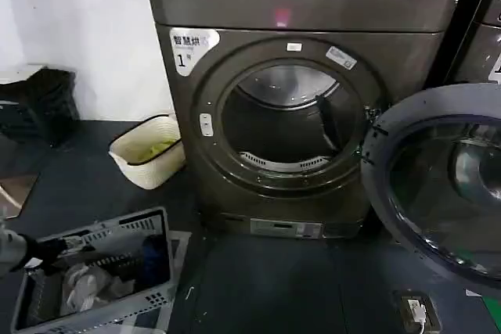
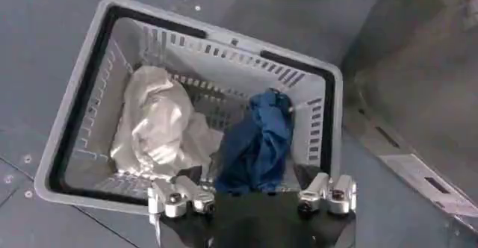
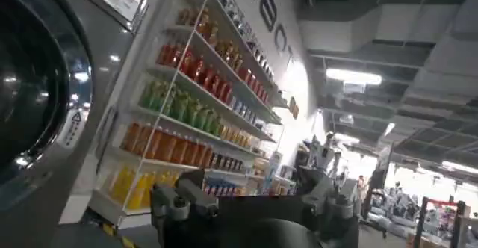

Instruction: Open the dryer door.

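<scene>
The dryer door [image 1: 438,185] already stands swung wide to the robot's right, hinged at the right edge of the dryer [image 1: 305,107], whose drum mouth gapes with the numbered sticker at its upper left. The step in hand, as I judge it, is only to finish cleanly: leave the door resting at its full swing, pull away without brushing the rim, and keep clear of the hinge side so it does not drift shut. The door's round face turns its grey inner side and glass outward toward the room, roughly square to the machine front; its hinge axis runs upright. The left claw [image 2: 252,197] hovers spread over a grey basket [image 2: 75,115] of laundry on the floor at the robot's left, pinching nothing. The right claw [image 3: 254,201] points up into the room beside a machine front, spread and empty.
</scene>
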Motion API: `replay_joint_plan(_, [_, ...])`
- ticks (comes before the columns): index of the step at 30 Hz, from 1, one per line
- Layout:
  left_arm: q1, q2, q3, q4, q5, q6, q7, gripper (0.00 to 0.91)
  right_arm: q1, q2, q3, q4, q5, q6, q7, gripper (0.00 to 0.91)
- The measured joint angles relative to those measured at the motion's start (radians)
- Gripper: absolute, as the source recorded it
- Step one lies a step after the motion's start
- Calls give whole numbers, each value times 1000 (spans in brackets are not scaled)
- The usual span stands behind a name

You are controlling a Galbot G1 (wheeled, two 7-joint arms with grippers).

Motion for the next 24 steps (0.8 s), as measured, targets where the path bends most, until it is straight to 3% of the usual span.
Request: replay_joint_plan(24, [-185,-23,173,8,10,0,-15,907,0,9,8,3,-4,9,-13,907])
